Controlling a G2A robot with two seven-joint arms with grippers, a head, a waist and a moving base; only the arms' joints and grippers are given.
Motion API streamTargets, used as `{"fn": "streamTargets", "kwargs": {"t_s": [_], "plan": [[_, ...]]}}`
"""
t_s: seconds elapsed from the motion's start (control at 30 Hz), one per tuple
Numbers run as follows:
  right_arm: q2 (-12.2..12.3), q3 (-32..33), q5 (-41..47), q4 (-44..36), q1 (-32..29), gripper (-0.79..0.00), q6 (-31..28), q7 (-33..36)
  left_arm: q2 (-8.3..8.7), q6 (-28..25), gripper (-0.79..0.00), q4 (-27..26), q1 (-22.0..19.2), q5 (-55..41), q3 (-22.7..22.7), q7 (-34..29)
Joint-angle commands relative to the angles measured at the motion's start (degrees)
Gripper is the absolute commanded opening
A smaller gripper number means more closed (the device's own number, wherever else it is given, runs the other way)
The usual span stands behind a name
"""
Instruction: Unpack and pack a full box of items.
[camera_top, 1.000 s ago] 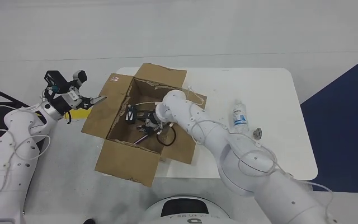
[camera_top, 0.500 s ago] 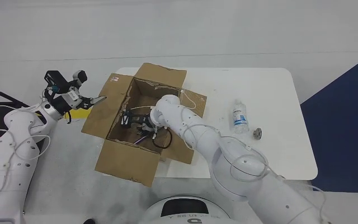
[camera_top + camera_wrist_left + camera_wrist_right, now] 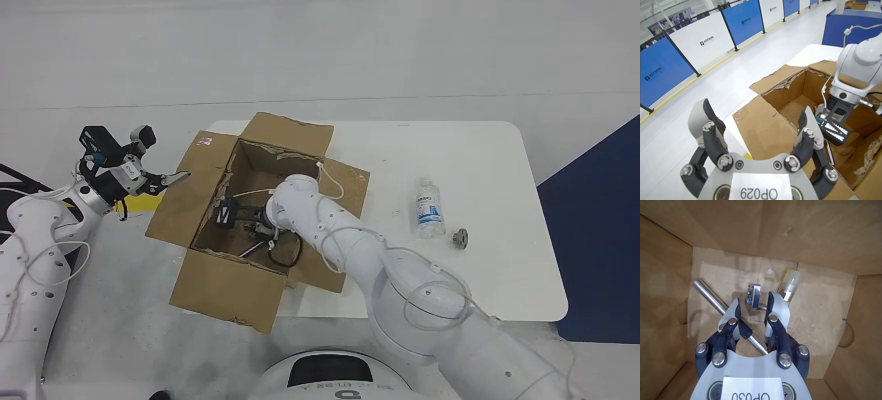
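I see right gripper (image 3: 753, 297) open inside box (image 3: 225, 290), frame centre, jaws either side of metal block (image 3: 751, 291). Left gripper (image 3: 168, 180) open, frame left, beside box.

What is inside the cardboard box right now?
In the cardboard box lie a steel rod, a metal block with screws and a cylinder with a pale cap. The open right gripper hangs over the block, hiding part of the rod and the floor beneath.

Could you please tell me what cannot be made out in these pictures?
- Top view: most of the box's contents, covered by the right arm.
- Right wrist view: part of the metal rod, behind the right gripper.
- Top view: the small metal part beside the bottle, too small to identify.
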Motion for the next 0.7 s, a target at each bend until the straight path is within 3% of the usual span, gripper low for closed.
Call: {"fn": "streamTargets", "kwargs": {"t_s": [0.0,0.2,0.33,0.67], "plan": [[0.0,0.1,0.5,0.1,-0.1,-0.471,-0.6,0.7,0.00,0.0,0.000,0.0,0.0,0.0,0.0,0.0],[0.0,0.2,0.9,0.3,-0.1,-0.517,-1.0,1.4,0.00,0.0,0.000,0.0,0.0,0.0,0.0,0.0],[0.0,0.2,0.9,0.3,-0.1,-0.785,-1.0,1.4,0.00,0.0,0.000,0.0,0.0,0.0,0.0,0.0],[0.1,1.2,2.7,1.4,1.3,-0.785,-0.7,1.9,0.00,0.0,0.000,0.0,0.0,0.0,0.0,0.0]]}}
